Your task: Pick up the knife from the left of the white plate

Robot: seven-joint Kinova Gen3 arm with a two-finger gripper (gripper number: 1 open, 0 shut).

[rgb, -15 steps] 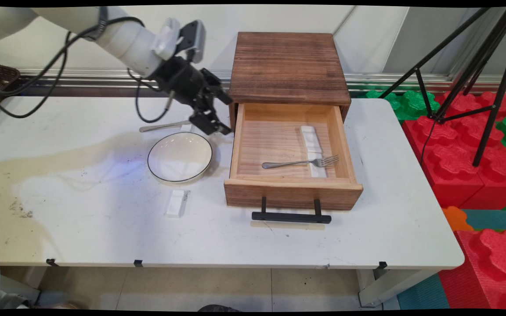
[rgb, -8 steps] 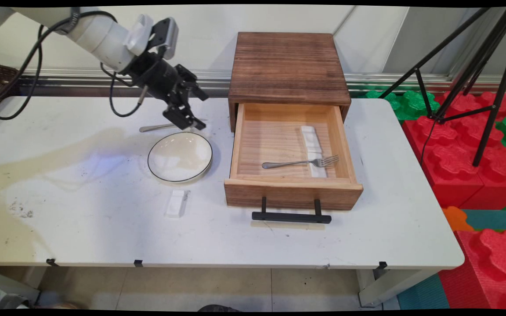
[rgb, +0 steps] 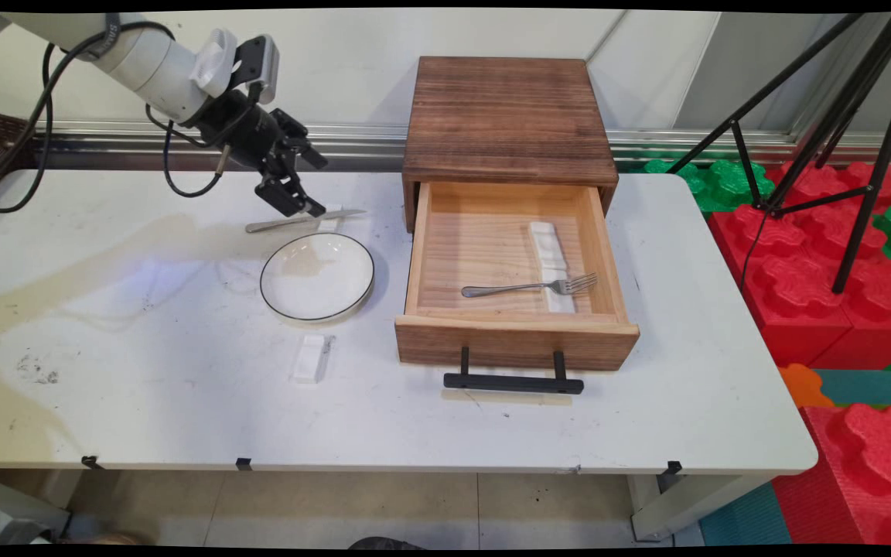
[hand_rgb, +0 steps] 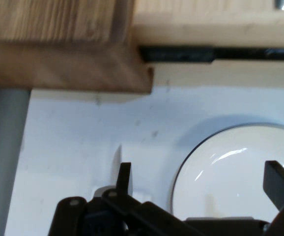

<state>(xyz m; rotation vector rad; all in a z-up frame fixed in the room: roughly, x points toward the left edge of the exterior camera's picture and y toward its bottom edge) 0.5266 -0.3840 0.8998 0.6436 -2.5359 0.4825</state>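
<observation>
the hand (rgb: 297,188) hangs with its fingers (hand_rgb: 124,178) apart and holding nothing, over the far part of the white surface (rgb: 144,402), just above a knife (rgb: 302,221) that lies on a small white rest (rgb: 329,223). the bowl (rgb: 317,276) sits just nearer, its rim close to the knife. right of it stands a wooden box (rgb: 507,116) with its drawer (rgb: 515,340) pulled out, a fork (rgb: 529,288) inside across a white rest (rgb: 552,255). another rest (rgb: 311,358) lies near the bowl. the surface's left and near parts lie bare.
</observation>
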